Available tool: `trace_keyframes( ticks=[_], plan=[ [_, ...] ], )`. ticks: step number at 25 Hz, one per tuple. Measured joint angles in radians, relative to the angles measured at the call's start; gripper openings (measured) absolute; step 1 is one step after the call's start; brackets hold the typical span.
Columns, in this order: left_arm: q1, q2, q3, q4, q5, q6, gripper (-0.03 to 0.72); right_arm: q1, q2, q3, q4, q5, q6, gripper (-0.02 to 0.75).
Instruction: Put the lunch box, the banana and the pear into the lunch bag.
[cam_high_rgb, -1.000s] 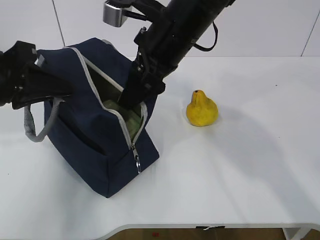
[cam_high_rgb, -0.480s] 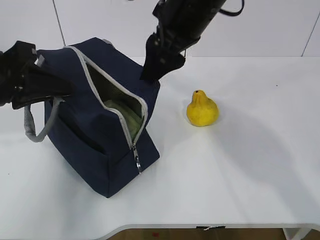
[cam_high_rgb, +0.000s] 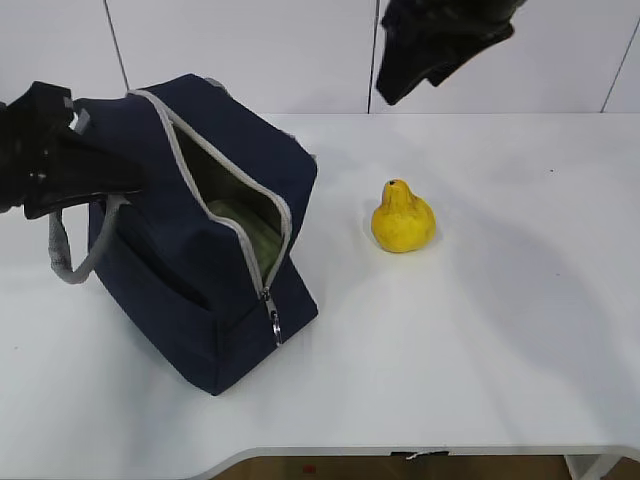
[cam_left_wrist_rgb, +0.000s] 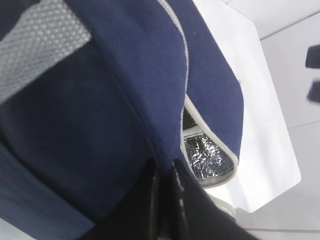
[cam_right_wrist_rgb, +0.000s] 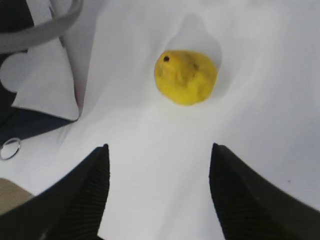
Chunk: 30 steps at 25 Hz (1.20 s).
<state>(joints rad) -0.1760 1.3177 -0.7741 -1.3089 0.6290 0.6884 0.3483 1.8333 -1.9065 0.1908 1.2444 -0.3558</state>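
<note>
Now, in the exterior view, the lunch bag (cam_high_rgb: 205, 235) stands left of centre with its grey zipper (cam_high_rgb: 245, 240) parted and a pale lining showing in the mouth. The left gripper (cam_high_rgb: 120, 180) at the left edge reaches to the bag's upper corner beside the grey handle (cam_high_rgb: 70, 255). The pear (cam_high_rgb: 403, 218) sits on the white table (cam_high_rgb: 500, 330) right of centre, well apart from the bag, stem end up. The right gripper (cam_high_rgb: 405, 88) hangs at the top edge, above and slightly behind the pear, carrying nothing. Neither the lunch box nor the banana can be made out with certainty (the bag's inside is mostly hidden).

From the left wrist view, navy fabric fills the frame and the fingers (cam_left_wrist_rgb: 165, 200) at the bottom edge stand narrow with a fold of the bag's top edge pinched between them. Silver foil lining (cam_left_wrist_rgb: 207, 157) shows at right of centre.

From the right wrist view, the two dark fingers (cam_right_wrist_rgb: 85, 200) are spread wide at the bottom, empty, with the pear in the upper middle, ahead of the gap and slightly right of it. The metal ring pull (cam_right_wrist_rgb: 10, 149) lies at the left edge.

The step in hand looks like fetching the pear. A good approach would centre the gap over the pear's broad body, descend straight, and close below the narrowing neck, since the rounded skin could slip. The left grip should hold the mouth open.
</note>
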Motion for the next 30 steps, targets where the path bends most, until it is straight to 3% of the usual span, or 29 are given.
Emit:
trace_keyframes(
  ticks=[4, 8, 16, 20, 24, 30],
  plan=[
    [0.000, 0.000, 0.000, -0.002, 0.008, 0.000, 0.001, -0.102, -0.004, 0.046, -0.003, 0.000, 0.082, 0.498],
    [0.000, 0.000, 0.000, -0.002, 0.012, 0.000, 0.001, -0.139, -0.040, 0.175, 0.056, -0.008, 0.083, 0.498],
    [0.000, 0.000, 0.000, -0.002, 0.014, 0.000, 0.000, -0.139, -0.201, 0.579, 0.107, -0.394, 0.013, 0.498],
    [0.000, 0.000, 0.000, -0.002, 0.014, 0.000, 0.000, -0.139, -0.212, 0.710, 0.264, -0.559, -0.144, 0.498],
    [0.000, 0.000, 0.000, -0.002, 0.014, 0.000, 0.000, -0.139, -0.212, 0.767, 0.470, -0.626, -0.372, 0.498],
    [0.000, 0.000, 0.000, -0.002, 0.014, 0.000, 0.000, -0.139, -0.212, 0.772, 0.590, -0.653, -0.505, 0.498]
  ],
)
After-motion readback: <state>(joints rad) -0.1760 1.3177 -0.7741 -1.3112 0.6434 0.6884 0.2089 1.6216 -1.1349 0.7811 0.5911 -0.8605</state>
